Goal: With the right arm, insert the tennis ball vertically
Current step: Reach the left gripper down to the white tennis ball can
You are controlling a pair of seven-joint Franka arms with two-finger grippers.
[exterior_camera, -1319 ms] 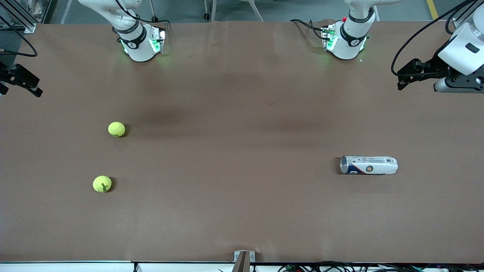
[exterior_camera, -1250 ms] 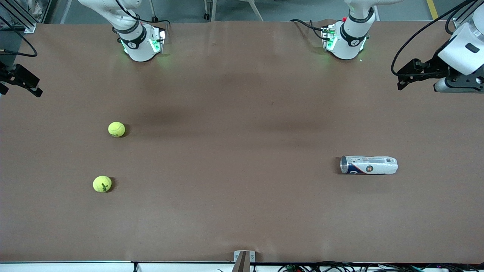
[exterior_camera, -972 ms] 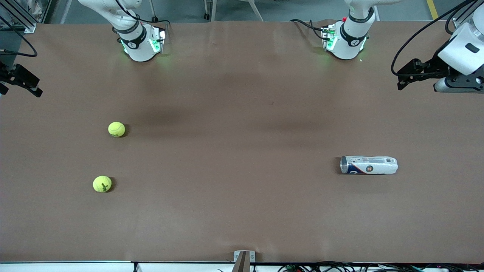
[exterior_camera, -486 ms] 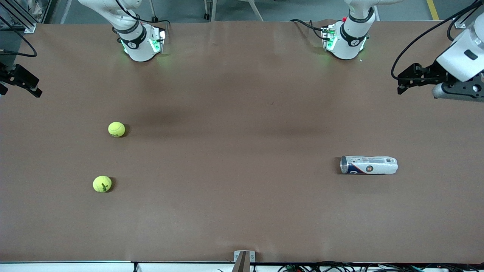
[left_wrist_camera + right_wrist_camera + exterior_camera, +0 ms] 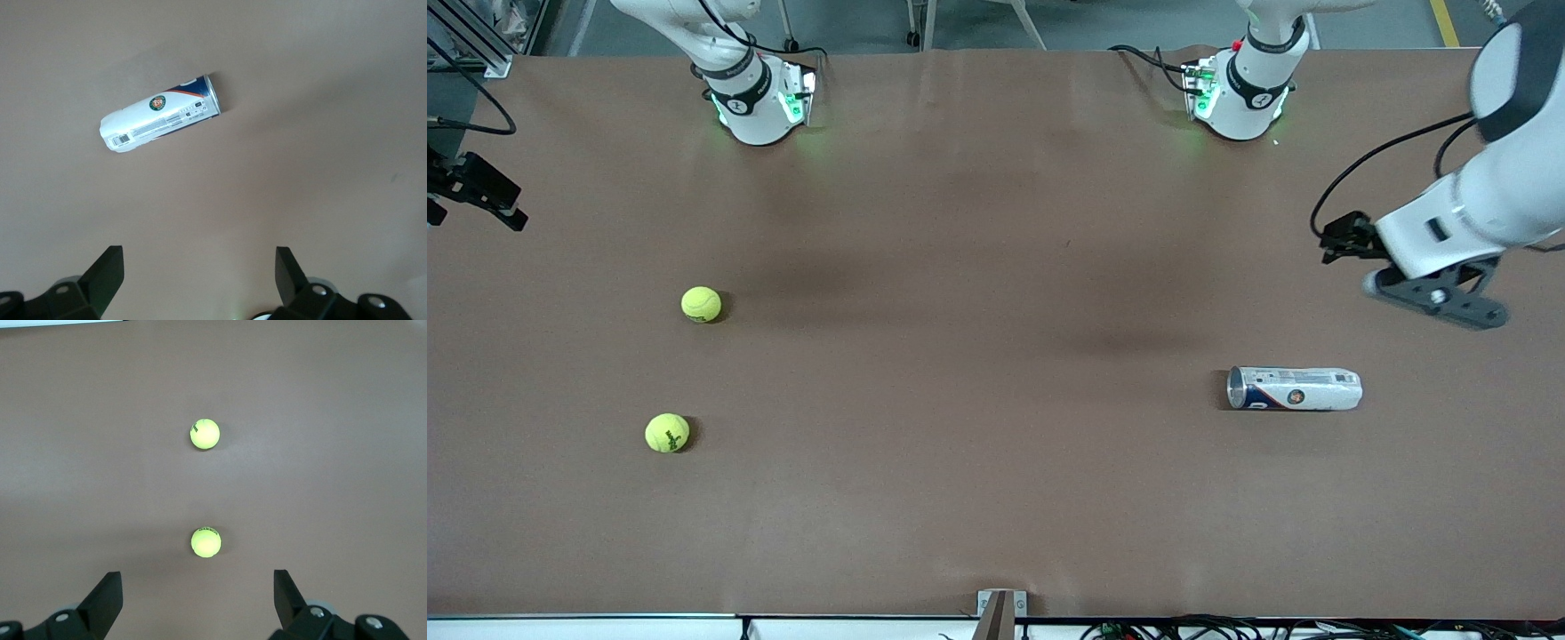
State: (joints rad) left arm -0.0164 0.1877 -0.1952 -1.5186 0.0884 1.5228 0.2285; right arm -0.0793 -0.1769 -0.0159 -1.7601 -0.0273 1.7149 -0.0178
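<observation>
Two yellow-green tennis balls lie on the brown table toward the right arm's end, one (image 5: 701, 304) farther from the front camera than the other (image 5: 667, 433). Both show in the right wrist view (image 5: 205, 433) (image 5: 206, 542). A white and blue ball can (image 5: 1294, 388) lies on its side toward the left arm's end, its open mouth facing the balls. My left gripper (image 5: 1434, 300) hangs open and empty high above the table, still well away from the can, which shows in the left wrist view (image 5: 160, 122). My right gripper (image 5: 197, 592) is open and empty, up in the air with both balls ahead of it.
The two arm bases (image 5: 756, 102) (image 5: 1240, 93) stand along the table's edge farthest from the front camera. A small metal bracket (image 5: 1000, 604) sits at the edge nearest that camera. Brown table surface (image 5: 978, 356) lies between the balls and the can.
My left arm has swung down and in over the table toward the can. The right arm, the balls and the can have not moved.
</observation>
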